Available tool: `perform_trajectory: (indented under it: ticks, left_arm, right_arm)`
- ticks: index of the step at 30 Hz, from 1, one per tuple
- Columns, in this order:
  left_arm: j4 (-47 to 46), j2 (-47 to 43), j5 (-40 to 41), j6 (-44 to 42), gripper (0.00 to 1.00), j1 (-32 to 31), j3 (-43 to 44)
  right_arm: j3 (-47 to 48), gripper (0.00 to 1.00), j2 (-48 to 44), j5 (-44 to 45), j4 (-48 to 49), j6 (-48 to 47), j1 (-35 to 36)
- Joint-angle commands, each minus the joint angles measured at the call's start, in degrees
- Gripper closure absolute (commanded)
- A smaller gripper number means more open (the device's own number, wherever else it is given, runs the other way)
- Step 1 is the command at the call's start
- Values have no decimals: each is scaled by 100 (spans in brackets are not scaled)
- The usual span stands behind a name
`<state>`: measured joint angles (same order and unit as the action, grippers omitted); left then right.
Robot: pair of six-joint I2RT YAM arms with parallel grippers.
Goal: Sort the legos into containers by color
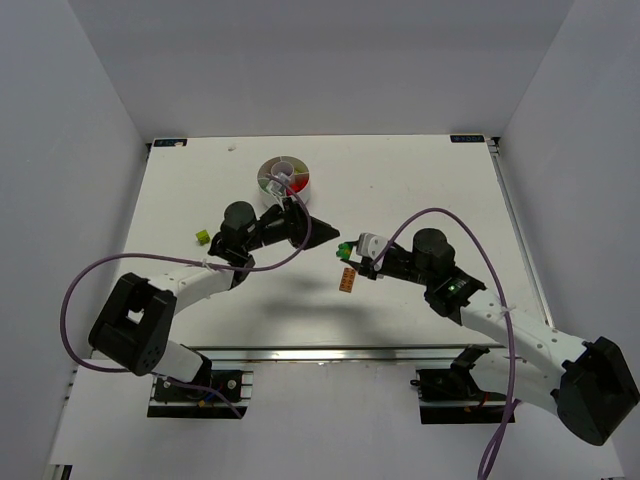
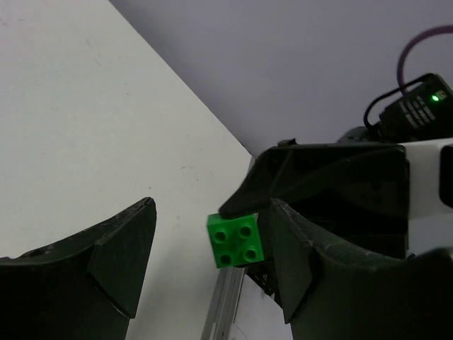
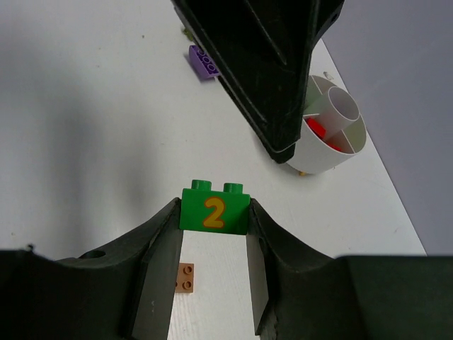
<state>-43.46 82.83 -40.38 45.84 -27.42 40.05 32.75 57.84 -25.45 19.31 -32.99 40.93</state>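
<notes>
Two robot grippers face each other at a green lego brick (image 3: 214, 211), mid-frame.
We see the right gripper (image 3: 212, 221) pinching it; the left gripper (image 2: 210, 216) gapes, empty; the white compartment dish (image 1: 262, 180) sits upper centre.

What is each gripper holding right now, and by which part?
Right gripper clamps the green brick by its two end faces; left gripper is open, holding nothing.

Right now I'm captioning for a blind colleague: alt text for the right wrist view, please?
The right gripper clamps a green brick marked with a yellow 2. Beyond it, the black left gripper reaches in front of the white dish; a purple brick and an orange brick lie on the table.
</notes>
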Motion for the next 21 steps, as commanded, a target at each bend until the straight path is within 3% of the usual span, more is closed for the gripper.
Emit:
perform_trajectory:
  ticks: [1, 8, 21]
  left_arm:
    - [-619, -109, -216, 21, 26, -114, -59]
    - [-822, -48, -391, 109, 25, -228, -59]
    - [846, 76, -84, -989, 28, -606, 310]
  right_arm:
    - [-67, 100, 60, 67, 354, 135, -14]
    - [-23, 100, 341, 198, 406, 293, -15]
    - [-217, 100, 148, 726, 934, 513, -14]
